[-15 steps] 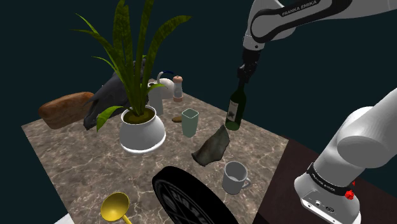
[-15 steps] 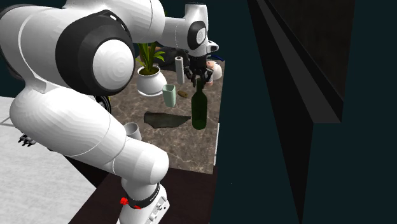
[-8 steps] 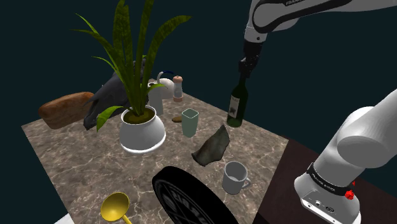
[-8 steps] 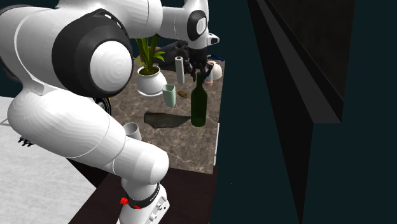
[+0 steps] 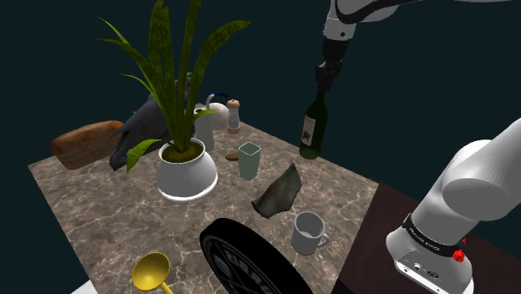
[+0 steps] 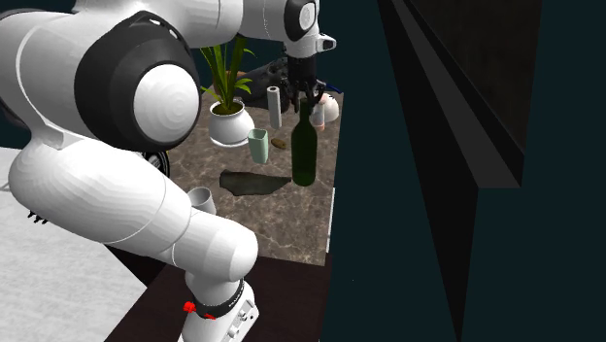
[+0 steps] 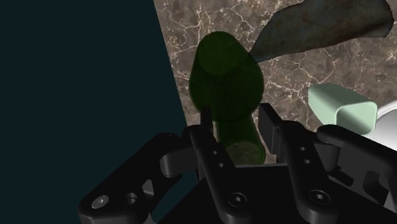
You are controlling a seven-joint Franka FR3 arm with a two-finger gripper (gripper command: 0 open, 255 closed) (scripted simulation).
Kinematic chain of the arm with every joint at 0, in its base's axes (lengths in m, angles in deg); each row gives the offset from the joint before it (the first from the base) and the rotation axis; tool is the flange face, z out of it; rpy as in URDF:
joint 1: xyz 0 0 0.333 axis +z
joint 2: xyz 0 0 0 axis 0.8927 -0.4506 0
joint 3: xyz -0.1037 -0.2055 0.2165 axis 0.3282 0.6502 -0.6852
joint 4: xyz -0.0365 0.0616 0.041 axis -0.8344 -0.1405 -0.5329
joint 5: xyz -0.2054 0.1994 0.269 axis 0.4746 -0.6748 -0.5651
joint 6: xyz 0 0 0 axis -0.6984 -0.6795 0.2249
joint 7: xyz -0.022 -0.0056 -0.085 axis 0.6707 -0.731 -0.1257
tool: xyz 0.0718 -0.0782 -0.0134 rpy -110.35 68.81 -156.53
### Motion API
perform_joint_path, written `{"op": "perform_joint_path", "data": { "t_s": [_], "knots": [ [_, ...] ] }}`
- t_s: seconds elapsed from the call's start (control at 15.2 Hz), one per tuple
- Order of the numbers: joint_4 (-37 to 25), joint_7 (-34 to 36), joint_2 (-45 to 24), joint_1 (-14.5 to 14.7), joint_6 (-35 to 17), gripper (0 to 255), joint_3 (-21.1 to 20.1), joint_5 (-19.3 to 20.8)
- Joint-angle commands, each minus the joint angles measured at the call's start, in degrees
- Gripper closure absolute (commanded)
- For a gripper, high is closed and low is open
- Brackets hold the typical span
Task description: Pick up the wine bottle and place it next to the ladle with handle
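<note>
Our gripper [image 5: 322, 83] pinches the green wine bottle [image 5: 311, 134] by its neck, and it hangs upright at the marble table's [image 5: 83, 200] far edge. We should carry it high over the mug [image 5: 308, 231] and tyre [image 5: 242, 259] — slowly, no swing — toward the yellow ladle [image 5: 152, 271].

Green wine bottle [image 6: 304, 153], upright, neck in the black tool [image 6: 302, 97], near the marbled tabletop [image 6: 282, 222] edge

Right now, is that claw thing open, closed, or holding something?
Gripper: shut on the neck of the bottle, holding it upright.
</note>
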Motion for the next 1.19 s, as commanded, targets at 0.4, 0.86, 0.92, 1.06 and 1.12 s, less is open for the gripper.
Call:
{"op": "perform_joint_path", "data": {
  "t_s": [0.4,0.86,0.92,1.06,1.12],
  "knots": [
    [-6.05,-0.21,0.08,0.05,6.12,255,-0.11,-0.10],
    [-4.33,6.62,3.04,2.55,7.61,255,-4.86,-1.31],
    [-3.94,8.00,3.47,3.05,7.70,255,-5.83,-1.62],
    [-3.36,10.74,4.16,4.04,7.88,255,-7.81,-2.29],
    [-3.16,12.11,4.42,4.55,7.96,255,-8.79,-2.64]
  ]
}}
